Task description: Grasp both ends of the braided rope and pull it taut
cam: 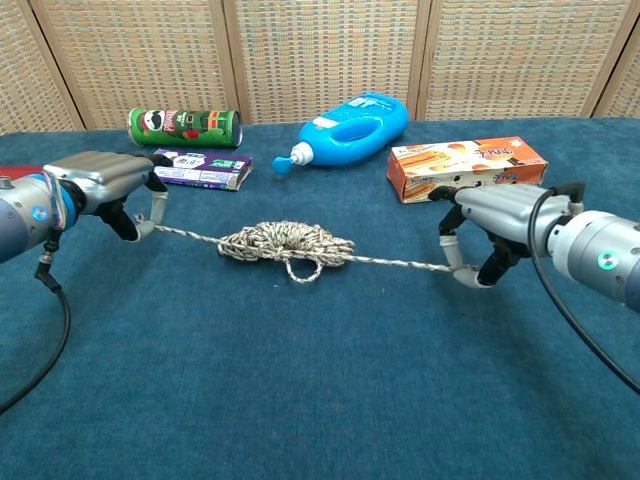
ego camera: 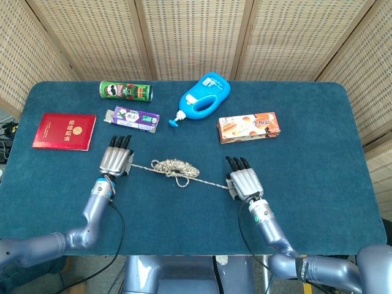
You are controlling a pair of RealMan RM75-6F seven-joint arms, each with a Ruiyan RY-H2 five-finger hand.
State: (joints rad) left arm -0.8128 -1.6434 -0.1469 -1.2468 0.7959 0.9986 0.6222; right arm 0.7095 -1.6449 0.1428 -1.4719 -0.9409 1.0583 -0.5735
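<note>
The braided rope (ego camera: 173, 166) (cam: 285, 243) lies across the middle of the blue table, still bunched in a coil at its centre with a small loop hanging toward me. Straight strands run out from the coil to both sides. My left hand (ego camera: 116, 162) (cam: 105, 182) grips the rope's left end, fingers curled around it. My right hand (ego camera: 244, 182) (cam: 493, 220) grips the right end in the same way. The two hands are far apart, with the strands between them drawn nearly straight just above the cloth.
Along the back stand a green chips can (ego camera: 125, 91), a purple packet (ego camera: 135, 118), a blue detergent bottle (ego camera: 204, 98) and an orange snack box (ego camera: 248, 126). A red booklet (ego camera: 64, 130) lies at the left. The table's blue cloth (ego camera: 306, 159) extends to the right.
</note>
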